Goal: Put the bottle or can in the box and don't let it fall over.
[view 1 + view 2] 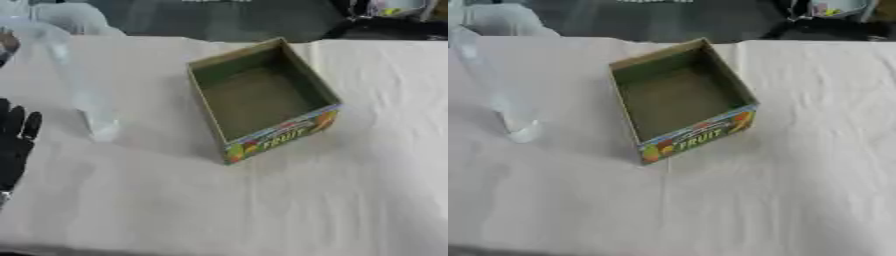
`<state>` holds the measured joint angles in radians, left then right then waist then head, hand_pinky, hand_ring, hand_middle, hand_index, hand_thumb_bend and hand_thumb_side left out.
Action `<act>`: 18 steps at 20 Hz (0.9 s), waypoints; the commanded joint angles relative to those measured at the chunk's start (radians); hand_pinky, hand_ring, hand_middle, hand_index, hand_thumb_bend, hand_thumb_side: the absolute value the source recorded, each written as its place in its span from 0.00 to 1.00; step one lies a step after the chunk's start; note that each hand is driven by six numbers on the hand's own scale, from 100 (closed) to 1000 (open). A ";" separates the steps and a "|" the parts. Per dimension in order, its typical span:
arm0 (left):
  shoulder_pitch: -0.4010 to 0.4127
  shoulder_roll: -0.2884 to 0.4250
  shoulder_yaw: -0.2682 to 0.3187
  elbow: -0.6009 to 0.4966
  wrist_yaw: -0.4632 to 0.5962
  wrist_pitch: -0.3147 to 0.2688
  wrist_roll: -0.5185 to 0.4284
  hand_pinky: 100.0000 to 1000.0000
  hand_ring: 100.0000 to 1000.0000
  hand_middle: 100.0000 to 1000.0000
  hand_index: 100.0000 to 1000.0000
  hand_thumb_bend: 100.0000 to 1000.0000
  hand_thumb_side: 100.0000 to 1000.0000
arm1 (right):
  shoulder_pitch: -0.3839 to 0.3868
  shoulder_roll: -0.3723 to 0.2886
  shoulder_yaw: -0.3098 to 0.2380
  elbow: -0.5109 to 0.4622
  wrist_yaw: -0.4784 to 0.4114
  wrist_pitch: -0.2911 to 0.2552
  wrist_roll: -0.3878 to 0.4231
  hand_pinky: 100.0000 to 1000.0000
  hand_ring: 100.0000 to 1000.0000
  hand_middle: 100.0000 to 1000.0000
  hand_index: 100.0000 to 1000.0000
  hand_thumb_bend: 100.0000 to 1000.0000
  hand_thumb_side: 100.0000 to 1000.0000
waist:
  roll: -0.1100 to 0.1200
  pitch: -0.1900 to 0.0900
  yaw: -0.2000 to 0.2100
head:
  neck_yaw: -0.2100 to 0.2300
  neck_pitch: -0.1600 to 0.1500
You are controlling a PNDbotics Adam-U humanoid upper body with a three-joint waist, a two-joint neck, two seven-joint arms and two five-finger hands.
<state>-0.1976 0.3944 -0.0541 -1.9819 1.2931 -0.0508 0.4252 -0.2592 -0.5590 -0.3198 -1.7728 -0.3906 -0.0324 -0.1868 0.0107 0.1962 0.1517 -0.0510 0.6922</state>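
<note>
- The clear bottle (83, 95), blurred, stands left of the empty fruit box (262, 97).
- The left hand (16, 142) waits nearby, fingers partly curled; the right is unseen.
- Grasp low, lower it upright.

Left hand (16, 137) partly open, fingers up.

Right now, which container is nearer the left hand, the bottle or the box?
The clear bottle, just beside the left hand; the open FRUIT box sits farther right.

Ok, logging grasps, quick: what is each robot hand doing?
Left robot hand: partly open, fingers up, holding nothing.
Right robot hand: not in view.
</note>
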 commanded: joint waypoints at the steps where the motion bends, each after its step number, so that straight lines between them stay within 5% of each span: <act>1: -0.017 0.018 -0.005 -0.018 -0.007 0.013 0.006 0.04 0.05 0.11 1.00 0.64 0.68 | -0.011 -0.028 -0.005 -0.019 0.004 -0.001 0.003 0.78 0.88 1.00 0.96 0.00 0.71 | -0.001 -0.024 -0.001 | 0.006 -0.010; 18: -0.078 0.011 -0.042 -0.018 0.060 0.097 0.059 0.03 0.02 0.10 1.00 0.64 0.69 | -0.017 -0.028 0.001 -0.019 0.004 -0.002 0.009 0.78 0.88 1.00 0.96 0.00 0.71 | 0.000 -0.020 -0.005 | 0.015 -0.019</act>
<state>-0.2627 0.3945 -0.0960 -1.9819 1.3439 0.0403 0.4796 -0.2641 -0.5590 -0.3134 -1.7728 -0.3906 -0.0314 -0.1802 0.0110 0.1962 0.1473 -0.0388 0.6834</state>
